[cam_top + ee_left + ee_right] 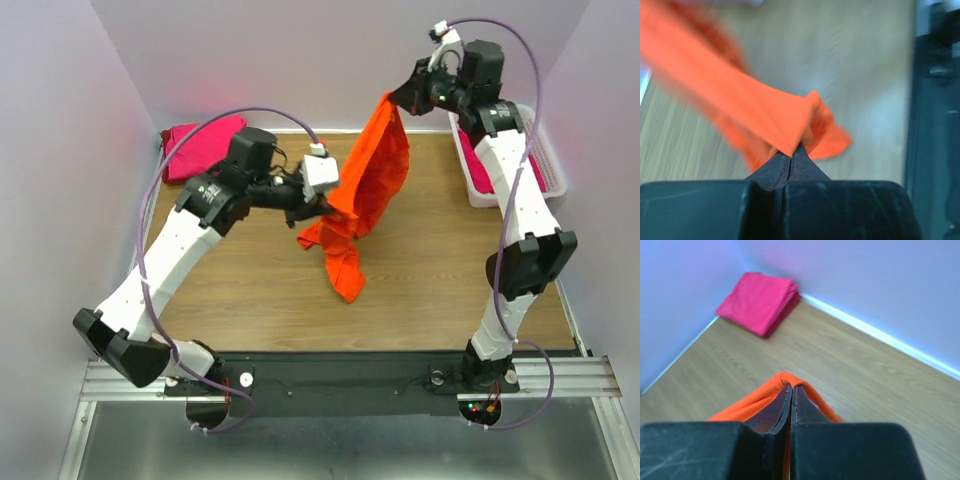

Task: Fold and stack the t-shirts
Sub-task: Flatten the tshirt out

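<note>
The bright orange t-shirt hangs in the air over the middle of the table, its lower end trailing on the wood. My left gripper is shut on its lower left edge; in the left wrist view the cloth spreads from my fingertips. My right gripper is shut on its top corner, high near the back wall; the hem wraps over the fingertips. A folded magenta-pink t-shirt lies in the back left corner, also in the right wrist view. More pink cloth lies in the basket.
A white plastic lattice basket stands at the back right edge of the wooden table. Pale walls close in the back and both sides. A black rail runs along the near edge with both arm bases.
</note>
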Robot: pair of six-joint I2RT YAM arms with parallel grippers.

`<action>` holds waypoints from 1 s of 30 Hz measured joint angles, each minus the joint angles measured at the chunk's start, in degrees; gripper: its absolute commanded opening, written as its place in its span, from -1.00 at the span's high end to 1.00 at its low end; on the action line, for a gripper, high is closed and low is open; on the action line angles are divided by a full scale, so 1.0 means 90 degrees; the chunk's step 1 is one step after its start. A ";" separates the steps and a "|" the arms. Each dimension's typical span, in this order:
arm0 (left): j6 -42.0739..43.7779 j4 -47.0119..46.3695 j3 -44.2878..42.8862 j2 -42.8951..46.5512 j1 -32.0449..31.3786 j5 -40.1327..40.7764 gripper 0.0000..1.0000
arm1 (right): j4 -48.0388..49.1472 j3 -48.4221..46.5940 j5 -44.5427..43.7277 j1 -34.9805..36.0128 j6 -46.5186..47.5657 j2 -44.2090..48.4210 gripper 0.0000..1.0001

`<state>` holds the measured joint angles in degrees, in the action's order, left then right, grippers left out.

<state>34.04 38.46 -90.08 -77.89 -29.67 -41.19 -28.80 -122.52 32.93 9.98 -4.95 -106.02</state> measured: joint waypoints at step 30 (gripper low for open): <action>-0.5802 -0.4541 0.0877 -0.0969 0.1246 0.0175 1.00 | -0.0590 0.3874 0.0775 -0.1457 0.0418 0.1047 -0.67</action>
<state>-18.17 -2.42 -82.19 -86.61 -18.46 -39.62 -34.11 -87.66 39.90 -3.14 -1.19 -96.60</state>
